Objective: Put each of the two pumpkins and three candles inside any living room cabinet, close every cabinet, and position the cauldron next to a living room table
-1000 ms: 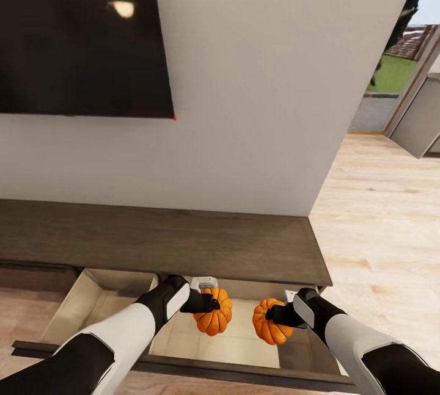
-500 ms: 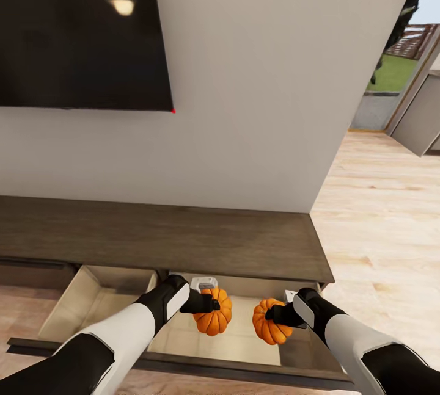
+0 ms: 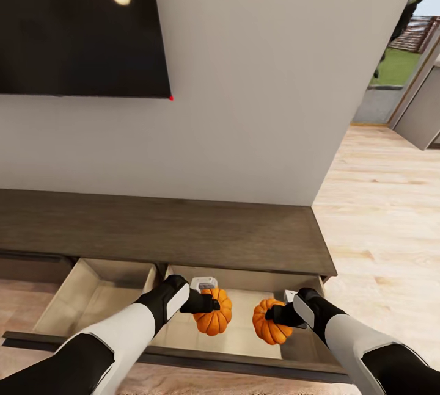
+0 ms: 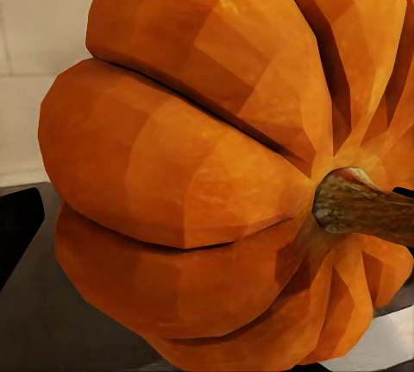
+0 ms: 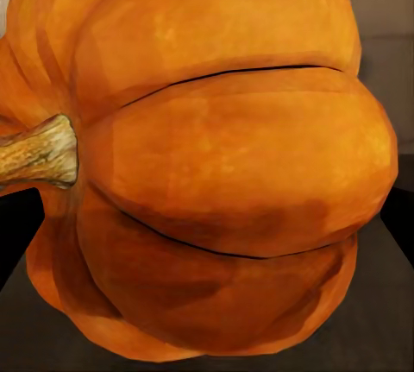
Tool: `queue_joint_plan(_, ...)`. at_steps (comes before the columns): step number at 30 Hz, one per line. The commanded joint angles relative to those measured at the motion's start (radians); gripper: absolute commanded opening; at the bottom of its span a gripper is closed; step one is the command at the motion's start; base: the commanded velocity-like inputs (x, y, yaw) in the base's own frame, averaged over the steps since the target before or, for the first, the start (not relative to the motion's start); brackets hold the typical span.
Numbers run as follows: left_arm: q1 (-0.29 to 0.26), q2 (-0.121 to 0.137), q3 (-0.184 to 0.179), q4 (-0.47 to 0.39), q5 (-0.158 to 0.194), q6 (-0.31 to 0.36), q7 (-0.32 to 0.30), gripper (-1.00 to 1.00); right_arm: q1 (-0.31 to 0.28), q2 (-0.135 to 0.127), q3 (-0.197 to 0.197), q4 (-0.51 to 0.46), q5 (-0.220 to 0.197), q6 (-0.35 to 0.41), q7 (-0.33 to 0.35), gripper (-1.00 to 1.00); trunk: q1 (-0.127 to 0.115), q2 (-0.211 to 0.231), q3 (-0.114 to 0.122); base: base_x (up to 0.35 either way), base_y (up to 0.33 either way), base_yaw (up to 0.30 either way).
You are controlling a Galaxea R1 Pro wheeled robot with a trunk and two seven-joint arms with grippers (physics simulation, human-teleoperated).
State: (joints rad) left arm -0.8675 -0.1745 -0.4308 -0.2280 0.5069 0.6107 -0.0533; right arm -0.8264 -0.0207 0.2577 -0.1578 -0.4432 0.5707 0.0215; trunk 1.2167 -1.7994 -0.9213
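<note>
Low dark-brown cabinet (image 3: 183, 236) on pale wood floor (image 3: 379, 212), drawer (image 3: 91, 297) open

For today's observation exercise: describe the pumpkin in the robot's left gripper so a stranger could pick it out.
Below the wall television runs a long dark cabinet with open drawers. Two pumpkins hang above them; the left gripper holds the left pumpkin, the one nearer the television side.

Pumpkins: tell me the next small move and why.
Probably lower both arms a little, then open the grippers. The left gripper and right gripper each hold a pumpkin over the open drawer, seemingly not yet resting on its pale floor.
</note>
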Motion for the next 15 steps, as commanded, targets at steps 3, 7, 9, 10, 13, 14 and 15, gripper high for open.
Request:
queue_joint_plan(3,-0.001,0.0,0.0,-0.001,-0.005,0.003,-0.003,-1.0,-0.001,-0.001,0.008,-0.002,-0.005,0.005,0.002,-1.0,0.011,-0.022,-0.015,0.0,0.0,0.0)
queue_joint_plan(7,-0.001,0.0,0.0,-0.001,-0.005,0.003,-0.003,-1.0,0.0,-0.001,0.008,-0.002,-0.005,0.005,0.002,-1.0,0.027,-0.05,-0.034,0.0,0.0,0.0)
queue_joint_plan(9,-0.001,0.0,0.0,-0.001,-0.005,0.003,-0.003,-1.0,0.0,-0.001,0.008,-0.002,-0.005,0.005,0.002,-1.0,0.034,-0.064,-0.043,0.0,0.0,0.0)
queue_joint_plan(10,-0.001,0.0,0.0,-0.001,-0.005,0.003,-0.003,-1.0,-0.001,-0.001,0.008,-0.002,-0.005,0.005,0.002,-1.0,0.038,-0.071,-0.048,0.0,0.0,0.0)
queue_joint_plan(13,-0.001,0.0,0.0,-0.001,-0.005,0.003,-0.003,-1.0,0.0,-0.001,0.008,-0.002,-0.005,0.005,0.002,-1.0,0.042,-0.078,-0.056,0.0,0.0,0.0)
queue_joint_plan(14,-0.001,0.0,0.0,-0.001,-0.005,0.003,-0.003,-1.0,0.0,-0.001,0.008,-0.002,-0.005,0.005,0.002,-1.0,0.046,-0.085,-0.06,0.0,0.0,0.0)
queue_joint_plan(15,-0.001,0.0,0.0,-0.001,-0.005,0.003,-0.003,-1.0,0.0,-0.001,0.008,-0.002,-0.005,0.005,0.002,-1.0,0.05,-0.092,-0.065,0.0,0.0,0.0)
